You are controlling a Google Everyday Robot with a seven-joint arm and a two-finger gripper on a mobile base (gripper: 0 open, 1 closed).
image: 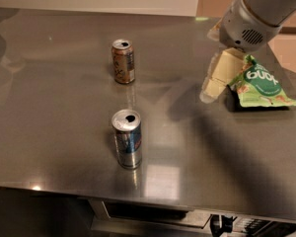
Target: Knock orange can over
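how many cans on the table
2: the orange can upright farther back, the silver-and-blue can upright in front. The end effector hangs right of them, by the green bag.

We note two cans standing on table (pixel 54 107), left of centre. Rear can (pixel 123 61) sits toward far edge. Front can (pixel 127 138) stands straight before it, toward near edge, well apart. Pouch (pixel 259 85) lies near right edge. Gripper (pixel 213 84) hangs over table just left of pouch, well right of both cans, arm reaching in from far right corner.
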